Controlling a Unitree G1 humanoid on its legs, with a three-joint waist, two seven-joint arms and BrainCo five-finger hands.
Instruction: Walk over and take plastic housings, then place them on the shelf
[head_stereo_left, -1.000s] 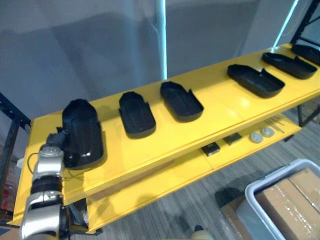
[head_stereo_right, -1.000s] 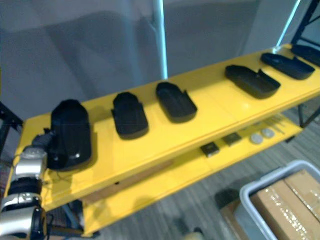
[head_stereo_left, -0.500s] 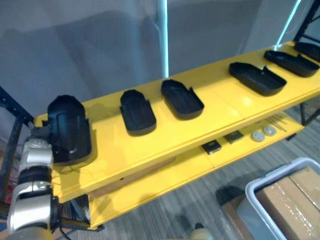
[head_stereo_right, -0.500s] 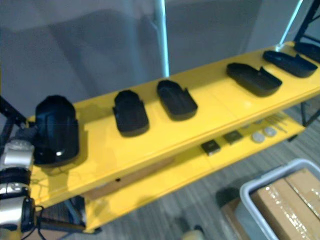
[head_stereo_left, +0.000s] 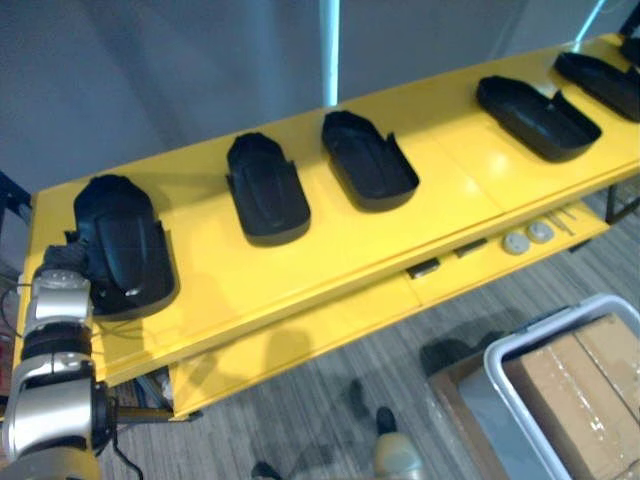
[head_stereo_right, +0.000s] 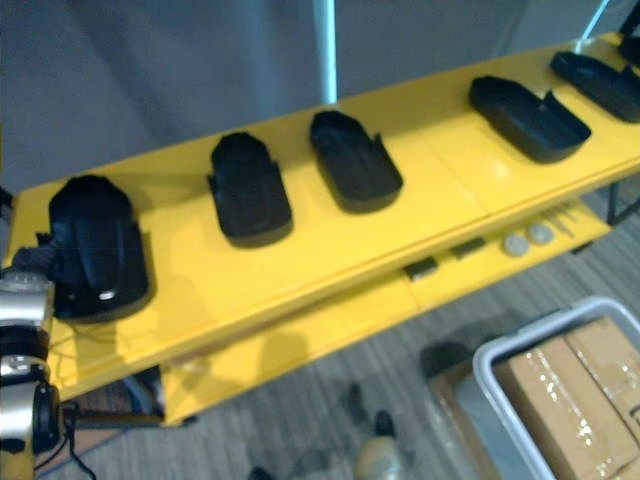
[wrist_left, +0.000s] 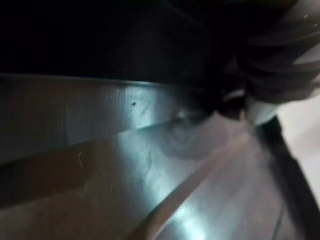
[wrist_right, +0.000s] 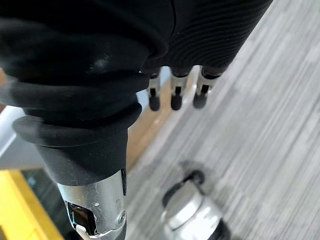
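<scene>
In the eye views a long yellow shelf (head_stereo_left: 330, 255) runs from lower left to upper right. A black housing (head_stereo_left: 120, 245) lies at its left end, with the left hand (head_stereo_left: 68, 255) pressed against that housing's near left edge. I cannot tell how the fingers stand; the left wrist view offers just a dark, close surface. Five more housings (head_stereo_left: 265, 190) sit spaced along the shelf toward the upper right. On the lower shelf (head_stereo_left: 330, 320) lie two round discs (head_stereo_left: 528, 236). At lower right, a grey bin (head_stereo_left: 545, 331) holds cardboard boxes (head_stereo_left: 590, 390). The right wrist view shows the right hand (wrist_right: 174, 90) over striped grey floor (wrist_right: 260, 130), fingers relaxed and holding nothing.
</scene>
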